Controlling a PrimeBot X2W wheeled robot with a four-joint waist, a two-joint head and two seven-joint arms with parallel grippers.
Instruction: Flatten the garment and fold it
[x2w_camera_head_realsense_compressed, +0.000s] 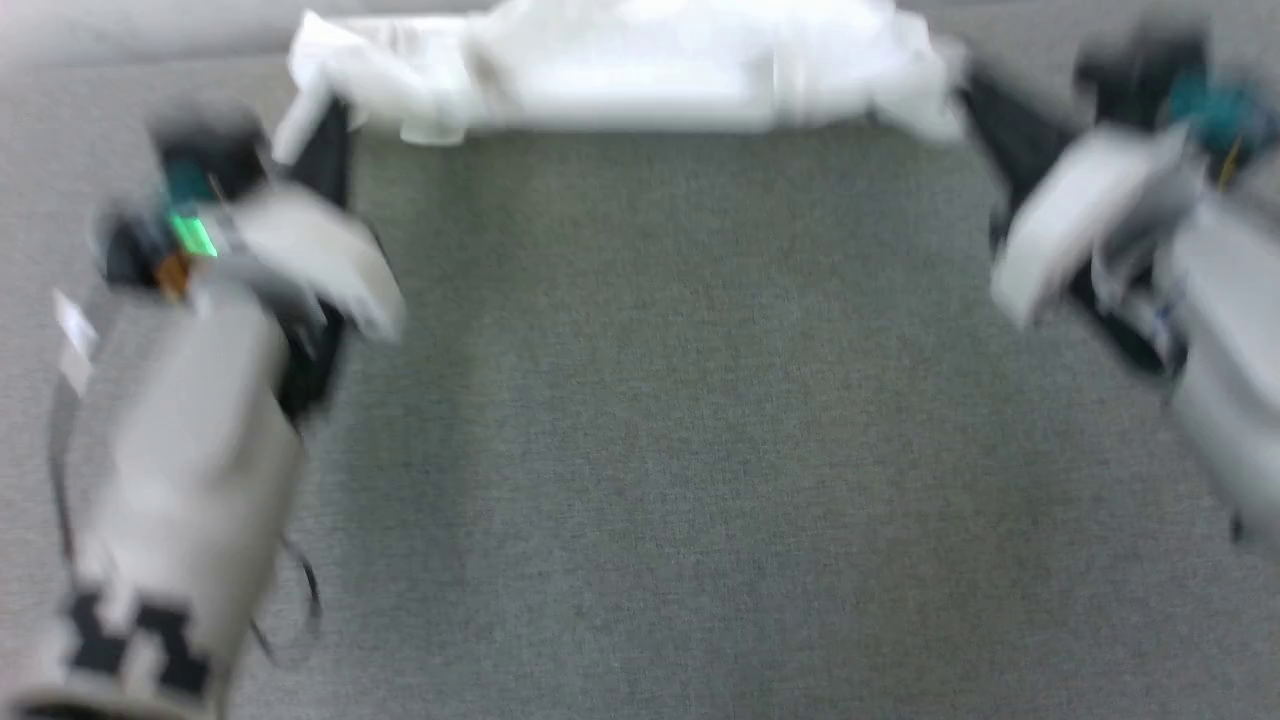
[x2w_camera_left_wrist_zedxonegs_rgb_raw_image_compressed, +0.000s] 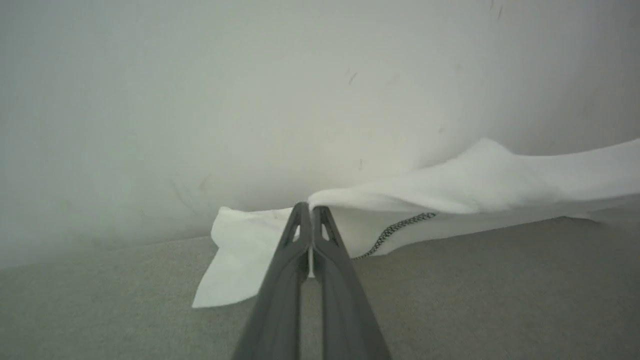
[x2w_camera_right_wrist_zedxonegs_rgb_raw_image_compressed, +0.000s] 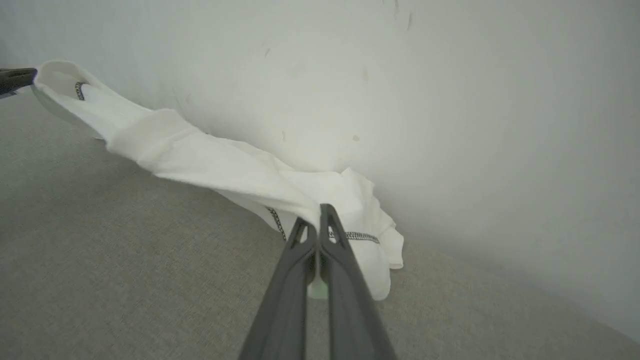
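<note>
The left gripper (x2w_camera_left_wrist_zedxonegs_rgb_raw_image_compressed: 311, 210) presses its dark fingers together on one end of the garment (x2w_camera_left_wrist_zedxonegs_rgb_raw_image_compressed: 475, 182), and the right gripper (x2w_camera_right_wrist_zedxonegs_rgb_raw_image_compressed: 320, 220) pinches the other end. The thin white cloth stretches between them over a grey woven surface (x2w_camera_head_realsense_compressed: 650, 420), along a scuffed pale wall (x2w_camera_right_wrist_zedxonegs_rgb_raw_image_compressed: 475, 125). The wrist views show grey stitching that the blurred head view loses

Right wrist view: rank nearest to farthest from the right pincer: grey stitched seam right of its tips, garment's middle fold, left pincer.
1. Grey stitched seam, beside the right pincer's tips.
2. Middle fold, up-left along the stretched garment.
3. Left pincer, far upper left, holding the garment's other end.
</note>
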